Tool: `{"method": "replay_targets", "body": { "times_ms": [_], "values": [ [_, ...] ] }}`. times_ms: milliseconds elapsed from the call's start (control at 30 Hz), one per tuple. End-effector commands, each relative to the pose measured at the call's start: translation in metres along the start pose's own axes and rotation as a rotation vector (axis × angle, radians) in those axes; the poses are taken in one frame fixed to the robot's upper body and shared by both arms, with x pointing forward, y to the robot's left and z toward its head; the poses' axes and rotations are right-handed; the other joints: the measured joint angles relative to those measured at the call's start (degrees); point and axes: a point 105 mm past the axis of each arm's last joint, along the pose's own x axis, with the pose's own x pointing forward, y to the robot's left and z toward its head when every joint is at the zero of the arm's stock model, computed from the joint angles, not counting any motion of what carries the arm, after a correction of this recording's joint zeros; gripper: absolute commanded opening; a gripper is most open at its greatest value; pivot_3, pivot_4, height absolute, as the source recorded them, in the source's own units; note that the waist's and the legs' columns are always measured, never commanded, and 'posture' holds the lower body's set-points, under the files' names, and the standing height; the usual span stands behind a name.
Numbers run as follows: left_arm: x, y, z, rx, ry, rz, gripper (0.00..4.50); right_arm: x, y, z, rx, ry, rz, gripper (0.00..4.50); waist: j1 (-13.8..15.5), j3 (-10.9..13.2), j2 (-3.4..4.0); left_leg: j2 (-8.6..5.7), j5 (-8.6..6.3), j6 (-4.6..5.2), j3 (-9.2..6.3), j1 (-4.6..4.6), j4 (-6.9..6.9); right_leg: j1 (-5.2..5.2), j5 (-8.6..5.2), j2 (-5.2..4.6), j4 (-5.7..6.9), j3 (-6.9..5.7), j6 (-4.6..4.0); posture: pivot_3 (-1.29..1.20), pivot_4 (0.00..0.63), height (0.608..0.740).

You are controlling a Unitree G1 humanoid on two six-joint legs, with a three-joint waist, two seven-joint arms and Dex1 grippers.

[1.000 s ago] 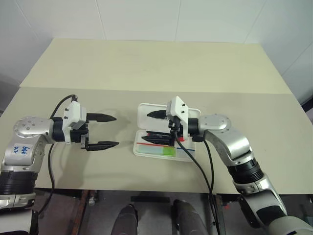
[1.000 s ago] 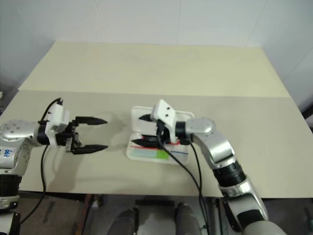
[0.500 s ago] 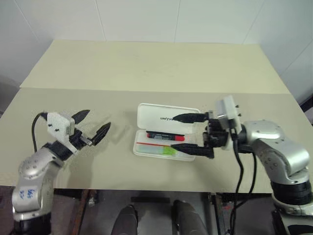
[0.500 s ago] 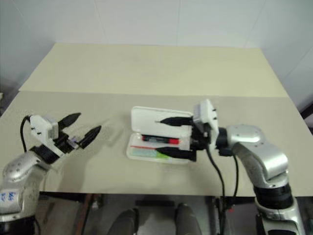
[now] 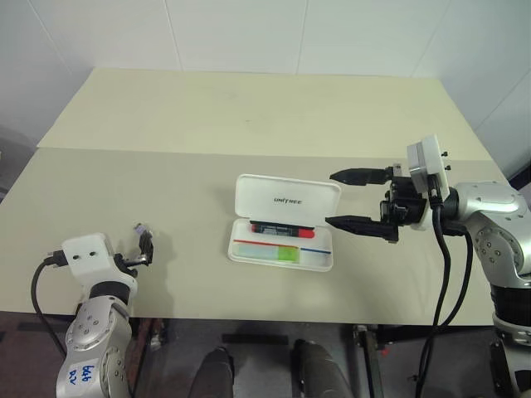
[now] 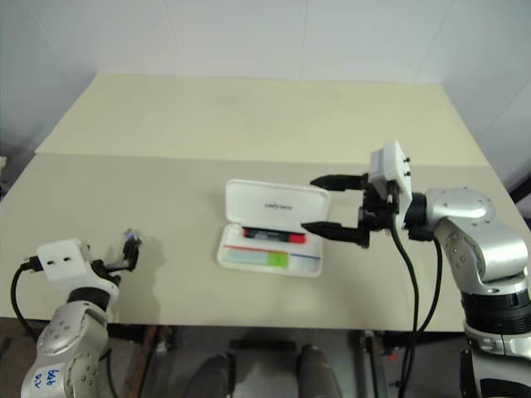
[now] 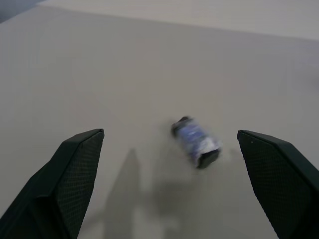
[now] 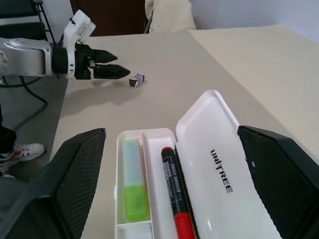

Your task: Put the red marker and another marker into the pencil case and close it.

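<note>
The white pencil case (image 5: 286, 199) lies open in the middle of the table, its lid tilted back. In its tray lie the red marker (image 5: 282, 230) and, in front of it, the mint-green highlighter (image 5: 280, 254) with its yellow-green cap. My right gripper (image 5: 344, 199) hovers just right of the case, pointing at it, open and holding nothing. My left gripper (image 7: 169, 133) is open and empty low at the table's front left, far from the case.
A small dark object with a bluish label (image 7: 195, 142) lies on the table just ahead of the left fingertips (image 5: 148, 246). A seam crosses the beige table (image 5: 249, 108) behind the case. The table's front edge runs close under the left gripper.
The right gripper has drawn back to the right, off the open case. The left arm has swung away left and down to the front edge, turning as it went. Both markers stay in the tray.
</note>
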Motion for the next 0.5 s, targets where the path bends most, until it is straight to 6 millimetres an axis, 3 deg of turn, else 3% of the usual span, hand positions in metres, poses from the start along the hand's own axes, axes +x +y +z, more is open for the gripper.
{"method": "replay_targets", "body": {
  "times_ms": [33, 267, 500],
  "values": [
    [0.005, 0.006, 0.009, 0.019, -0.028, 0.038, 4.5, -0.001, 0.002, 0.013, -0.056, -0.022, -0.003, 4.46, 0.02, 0.0, 0.0, 0.0, 0.0, 0.0, 0.0, 0.0, 0.0, 0.0, 0.0, 0.0, 0.0, 0.0, 0.0, 0.0, 0.15, 0.74],
    [0.021, -0.004, 0.002, 0.028, 0.013, -0.004, 4.5, -0.003, 0.008, 0.016, -0.073, -0.013, -0.022, 4.46, 0.04, 0.0, -0.01, -0.01, -0.03, 0.02, 0.0, -0.02, -0.03, 0.01, 0.0, -0.01, -0.1, 0.0, 0.0, 0.0, 0.15, 0.74],
    [0.037, -0.027, -0.007, 0.037, 0.056, -0.088, 4.5, -0.006, 0.013, 0.023, -0.087, -0.017, -0.051, 4.46, 0.11, 0.0, -0.02, -0.01, -0.04, 0.02, 0.0, -0.02, -0.05, 0.01, 0.0, -0.01, -0.11, -0.02, 0.0, 0.0, 0.15, 0.74]
  ]
}}
